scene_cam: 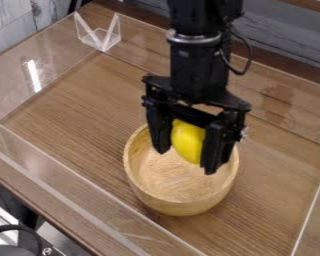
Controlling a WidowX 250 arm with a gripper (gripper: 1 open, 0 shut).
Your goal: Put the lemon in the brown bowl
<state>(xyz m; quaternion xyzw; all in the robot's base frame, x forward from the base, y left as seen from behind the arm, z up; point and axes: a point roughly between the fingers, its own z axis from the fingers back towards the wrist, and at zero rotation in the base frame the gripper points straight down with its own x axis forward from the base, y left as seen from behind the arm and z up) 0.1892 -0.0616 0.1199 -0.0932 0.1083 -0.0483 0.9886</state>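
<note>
Even, moderately bright light falls across the wooden table [69, 115] in a small, low-resolution frame — colors warm on the wood, grain softened almost to a smear. The black arm [192, 60] reads as a dark mass, its joints and edges picked out by only faint gray highlights. Soft shading lines the inner wall of the brown bowl [180, 182], deeper toward the far side beneath the gripper [190, 143]. The lemon [188, 137] shows saturated yellow, its outline slightly blurred. The source of light lies out of view.
</note>
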